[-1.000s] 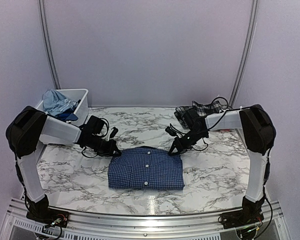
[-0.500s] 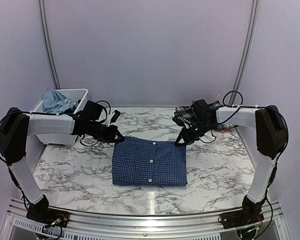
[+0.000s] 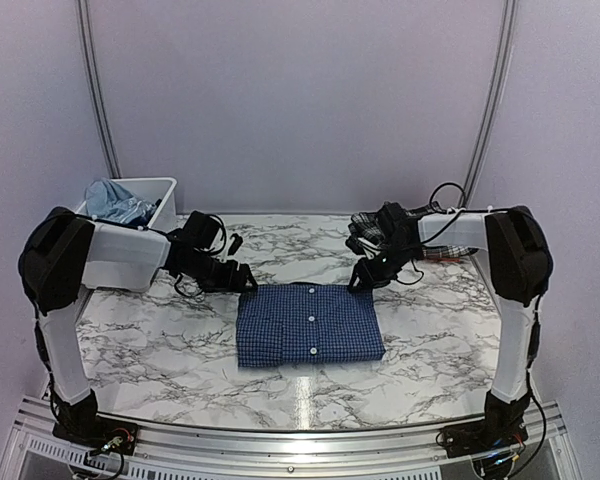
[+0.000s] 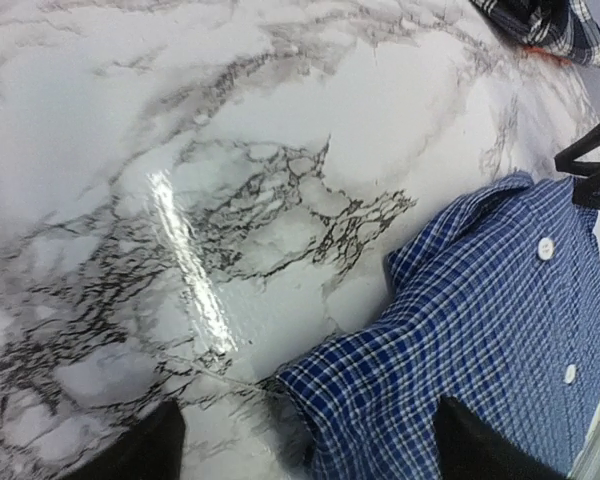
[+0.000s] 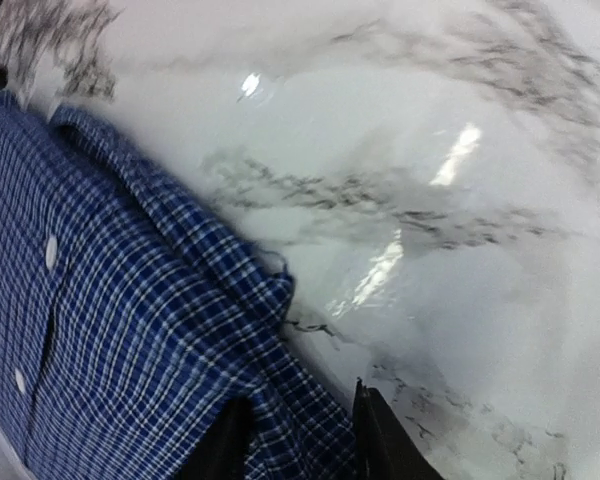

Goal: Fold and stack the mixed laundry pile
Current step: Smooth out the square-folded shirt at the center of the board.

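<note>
The navy small-check button shirt [image 3: 310, 325] lies folded flat in the middle of the table, buttons up. My left gripper [image 3: 246, 285] sits low at its far left corner, jaws wide open; in the left wrist view that shirt [image 4: 480, 340] corner lies loose between the left gripper [image 4: 310, 455] fingers. My right gripper [image 3: 358, 282] is at the far right corner, open, with the shirt [image 5: 130, 330] edge lying slack between the right gripper [image 5: 300, 445] fingers. The black-and-white plaid piece [image 3: 420, 222] lies at the back right. A light blue T-shirt [image 3: 115, 203] is in the bin.
The white plastic bin [image 3: 158, 187] stands at the back left edge of the marble table [image 3: 440, 340]. Black cables loop over both wrists, near the plaid piece on the right. The plaid piece [image 4: 545, 25] also shows at the top right of the left wrist view.
Both grippers were shut on the shirt's far corners and have opened, letting go. The shirt has slid slightly right and now lies flat.
</note>
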Controlling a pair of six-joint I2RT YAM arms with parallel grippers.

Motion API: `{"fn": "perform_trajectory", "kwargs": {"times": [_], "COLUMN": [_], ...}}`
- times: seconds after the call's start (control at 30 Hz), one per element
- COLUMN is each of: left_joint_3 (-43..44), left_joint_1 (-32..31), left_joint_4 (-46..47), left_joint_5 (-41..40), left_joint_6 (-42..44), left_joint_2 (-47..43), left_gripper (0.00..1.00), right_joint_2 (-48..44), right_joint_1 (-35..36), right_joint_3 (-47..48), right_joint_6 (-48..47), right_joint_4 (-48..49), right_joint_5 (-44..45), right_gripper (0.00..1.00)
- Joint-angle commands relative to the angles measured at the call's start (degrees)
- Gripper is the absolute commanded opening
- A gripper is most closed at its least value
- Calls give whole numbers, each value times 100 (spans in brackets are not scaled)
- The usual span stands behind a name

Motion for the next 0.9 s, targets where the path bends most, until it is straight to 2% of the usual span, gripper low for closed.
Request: {"fn": "perform_trajectory", "kwargs": {"times": [0.0, 0.13, 0.2, 0.23, 0.3, 0.33, 0.43, 0.53, 0.57, 0.63, 0.7, 0.73, 0.87], "left_joint_3": [124, 101, 54, -22, -152, -231, -262, -415, -569, -1039, -1222, -1097, -791], "left_joint_1": [30, 30, 30, 30, 80, 158, 70, -277, -357, -511, -675, -775, -885], "left_joint_4": [-313, -506, -449, -308, -375, -258, -171, -136, 43, 1104, 1694, 1698, 1929], "left_joint_5": [-809, -1434, -1405, -1673, -2209, -1681, -582, -647, -525, 38, 512, 685, 772], "left_joint_6": [185, 544, 646, 368, -579, -525, -641, -1183, -1380, -1707, -2146, -2235, -2436], "left_joint_2": [-1199, -2328, -2825, -3106, -3421, -3504, -3286, -2987, -2928, -2773, -2335, -1994, -1071], "left_gripper": [99, 99, 99, 99, 99, 99, 99, 99, 99, 99, 99, 99, 99], "right_joint_2": [-775, -1645, -2137, -2388, -2775, -2926, -2883, -2474, -2463, -2547, -2375, -2222, -1549], "right_joint_1": [-73, -68, -68, -73, -88, -111, -215, 56, 175, 301, 314, 324, 215], "right_joint_3": [660, 809, 625, 447, 44, -143, -465, -576, -799, -1492, -2087, -2147, -2071], "right_joint_6": [74, 113, 184, 392, 1089, 1255, 1705, 2178, 2280, 2774, 3573, 3749, 3473], "right_joint_4": [-214, -55, 286, 590, 1115, 1306, 1677, 1477, 1692, 2651, 3737, 3914, 3762], "right_joint_5": [603, 763, 779, 764, 950, 784, -982, -1639, -1815, -2317, -2822, -2955, -3076], "right_gripper": [49, 78, 93, 98, 99, 99, 98, 99, 99, 99, 98, 98, 96]}}
